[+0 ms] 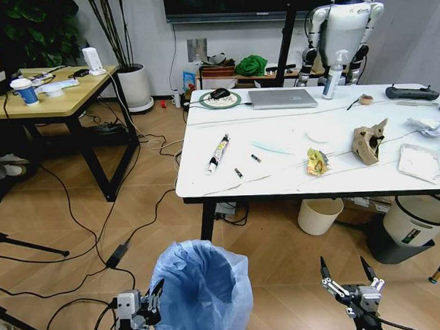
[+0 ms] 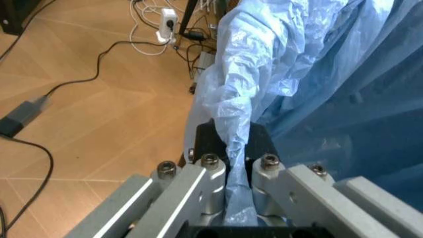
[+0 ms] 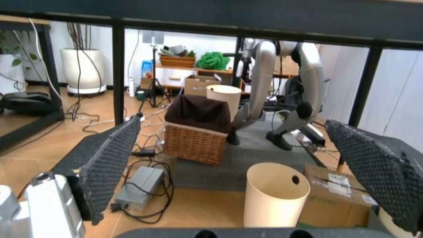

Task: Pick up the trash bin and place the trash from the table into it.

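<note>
At the lower left of the head view the left gripper (image 1: pixel 154 303) is clamped on the rim of the trash bin (image 1: pixel 202 290), which is held up off the wooden floor at lower centre, just in front of the table (image 1: pixel 278 162). In the left wrist view its fingers (image 2: pixel 210 171) pinch a fold of the light-blue bag liner (image 2: pixel 238 99). On the marble-look tabletop, across the middle and right of the frame, lie a yellow snack wrapper (image 1: pixel 317 161), a brown cardboard piece (image 1: pixel 369 141) and a white packet (image 1: pixel 419 162). At lower right the right gripper (image 1: pixel 350 274) hovers well above the floor, fingers spread apart and empty; its wrist view looks under the table toward a cream bin (image 3: pixel 278 195)
</note>
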Robot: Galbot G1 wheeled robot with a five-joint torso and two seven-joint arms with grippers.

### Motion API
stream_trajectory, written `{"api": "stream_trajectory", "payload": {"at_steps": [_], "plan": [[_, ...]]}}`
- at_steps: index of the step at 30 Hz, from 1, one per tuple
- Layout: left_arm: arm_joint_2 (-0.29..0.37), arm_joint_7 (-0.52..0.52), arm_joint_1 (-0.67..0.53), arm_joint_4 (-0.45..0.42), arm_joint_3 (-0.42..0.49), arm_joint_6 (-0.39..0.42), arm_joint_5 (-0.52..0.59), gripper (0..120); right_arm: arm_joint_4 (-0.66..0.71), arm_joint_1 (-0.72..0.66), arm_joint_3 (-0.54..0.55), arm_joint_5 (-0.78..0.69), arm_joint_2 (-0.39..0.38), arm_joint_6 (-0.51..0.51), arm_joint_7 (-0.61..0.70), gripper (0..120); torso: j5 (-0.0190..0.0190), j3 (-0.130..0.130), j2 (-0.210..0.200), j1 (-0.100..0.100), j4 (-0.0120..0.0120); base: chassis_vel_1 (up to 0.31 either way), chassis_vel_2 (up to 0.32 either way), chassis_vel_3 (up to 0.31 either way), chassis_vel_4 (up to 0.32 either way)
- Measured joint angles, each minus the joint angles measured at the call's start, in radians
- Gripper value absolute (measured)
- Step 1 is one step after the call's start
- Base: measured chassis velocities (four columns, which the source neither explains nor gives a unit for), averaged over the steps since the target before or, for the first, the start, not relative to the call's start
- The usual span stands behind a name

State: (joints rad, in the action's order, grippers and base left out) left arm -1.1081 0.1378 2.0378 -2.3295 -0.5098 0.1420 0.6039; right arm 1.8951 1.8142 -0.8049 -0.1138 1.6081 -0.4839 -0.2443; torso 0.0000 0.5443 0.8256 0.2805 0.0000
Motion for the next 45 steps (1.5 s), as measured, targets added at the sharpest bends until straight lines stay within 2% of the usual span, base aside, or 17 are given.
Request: {"api": "stream_trajectory", "payload": {"at_steps": [45], "plan": [[-0.002,0.002,-0.013,0.000,0.006,0.006,0.006,0,0.035,0.010,-0.007,-0.005,0.000,0.011,0.004,100,0.0000,0.116,0.204,0.088,0.0000,0.000,0.000,0.000,0.000]]}}
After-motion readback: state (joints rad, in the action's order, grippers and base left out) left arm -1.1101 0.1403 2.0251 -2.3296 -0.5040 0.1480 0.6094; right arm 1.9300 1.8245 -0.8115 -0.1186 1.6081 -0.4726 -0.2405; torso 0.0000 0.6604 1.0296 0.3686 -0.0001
